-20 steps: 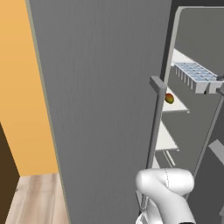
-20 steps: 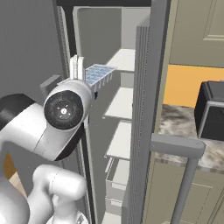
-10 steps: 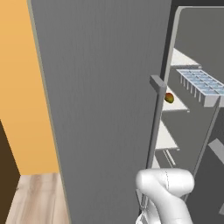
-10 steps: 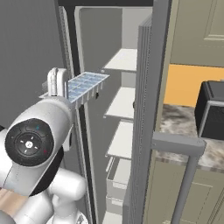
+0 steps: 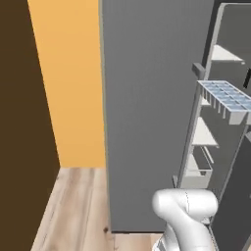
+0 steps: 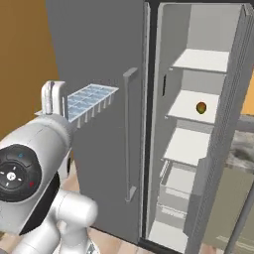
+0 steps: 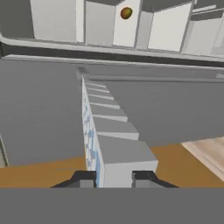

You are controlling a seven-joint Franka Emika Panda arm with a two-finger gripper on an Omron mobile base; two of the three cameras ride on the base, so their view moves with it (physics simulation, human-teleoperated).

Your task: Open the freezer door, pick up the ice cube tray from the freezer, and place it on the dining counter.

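My gripper [image 7: 113, 176] was closed on the tray [image 7: 107, 131]. In the hand view my two dark finger tips [image 7: 84, 177] sat on each side of the tray's near end, and the tray ran away from me in a long line. I saw its side there, with the little square cups stacked one after another.

In the right base view the tray [image 6: 89, 100] stuck out flat from my gripper [image 6: 53, 96], up in the air, out in front of the freezer. It was pale blue with two rows of square cups. My fingers held one short end. The tray was not touching any shelf. It hung in front of the grey door [image 6: 99, 59] with the long bar handle [image 6: 130, 134].

In the left base view the tray [image 5: 226, 98] was high on the right, just beside the edge of the big grey door [image 5: 147, 108].

The freezer [image 6: 198, 129] stood open. Inside I saw white shelves [image 6: 191, 106], one above another. A small round thing [image 6: 201, 107], reddish and green, lay on a middle shelf. It also showed at the top of the hand view [image 7: 126, 12].

A yellow wall [image 5: 68, 88] stood on the left, with a wood floor [image 5: 73, 211] under it.
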